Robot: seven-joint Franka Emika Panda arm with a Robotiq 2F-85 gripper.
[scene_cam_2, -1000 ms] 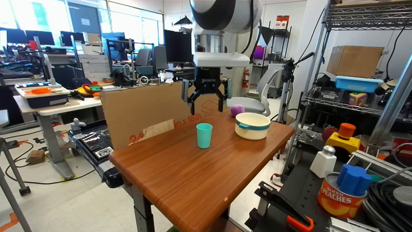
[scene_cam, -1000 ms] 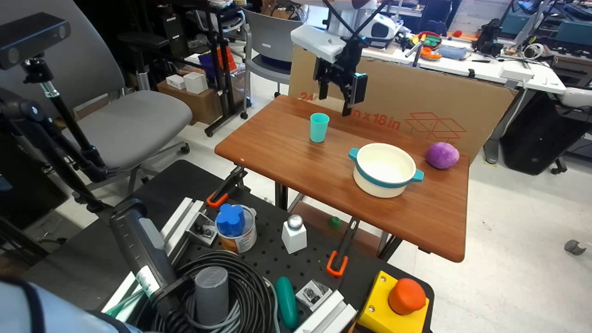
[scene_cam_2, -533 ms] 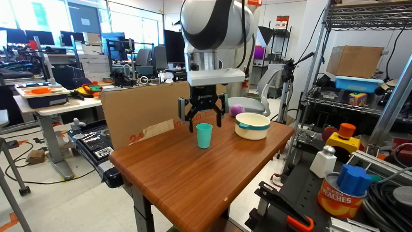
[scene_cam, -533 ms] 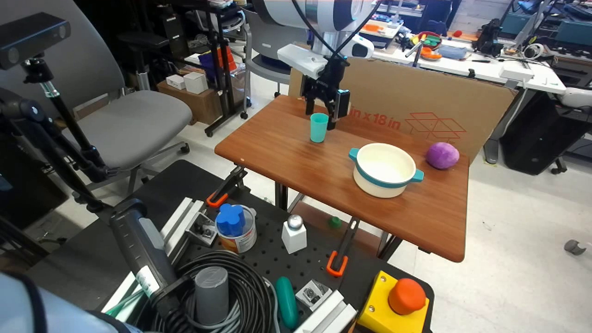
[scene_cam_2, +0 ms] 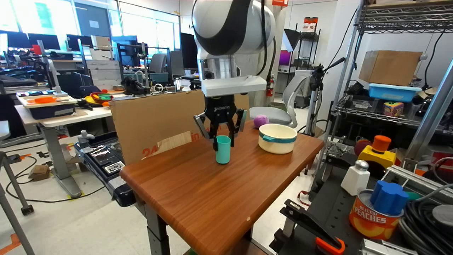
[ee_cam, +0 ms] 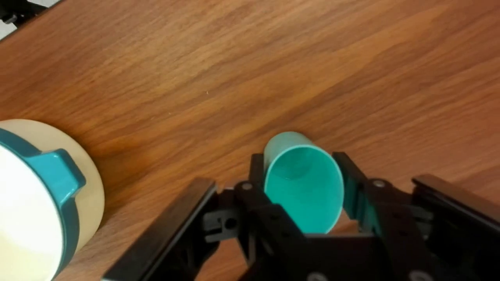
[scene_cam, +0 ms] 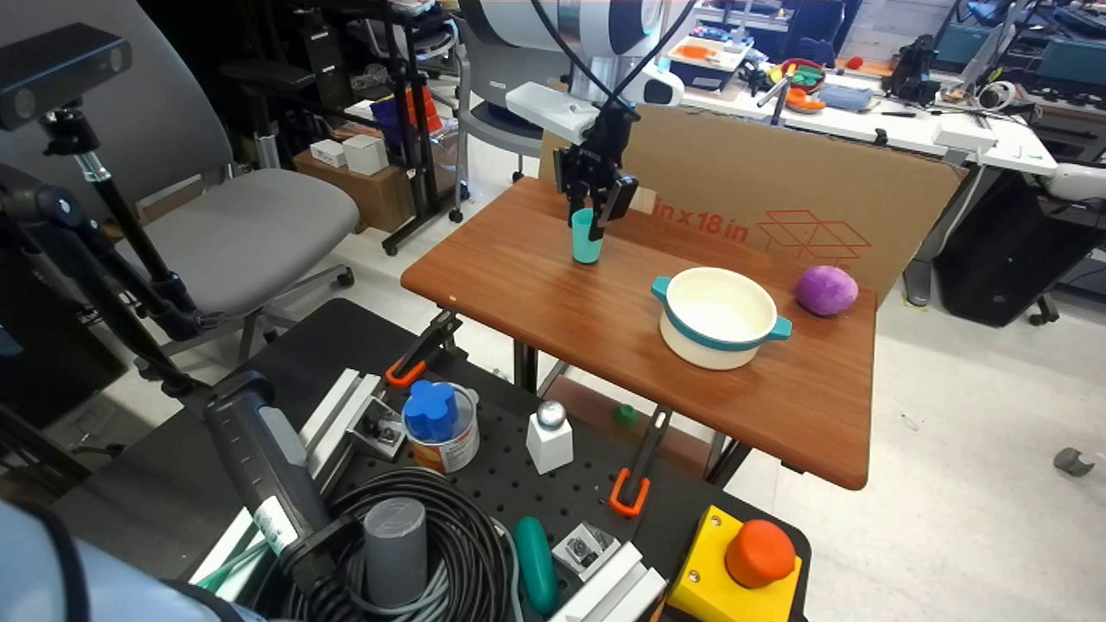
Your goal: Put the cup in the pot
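A: Holding anything in the pincer (scene_cam_2: 223, 144)?
B: Yes, clamped on the cup (scene_cam_2: 223, 153), touching both sides in the wrist view.
A: Sitting where?
B: On the worktop (scene_cam_2: 198, 187), apart from the pot (scene_cam_2: 277, 146).

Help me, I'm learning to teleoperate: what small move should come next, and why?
I'd probably lift the gripper gently straight up: its fingers look pressed against the cup from both sides, the cup's base looks to be on the table, and the pot stands apart and must be entered from above.
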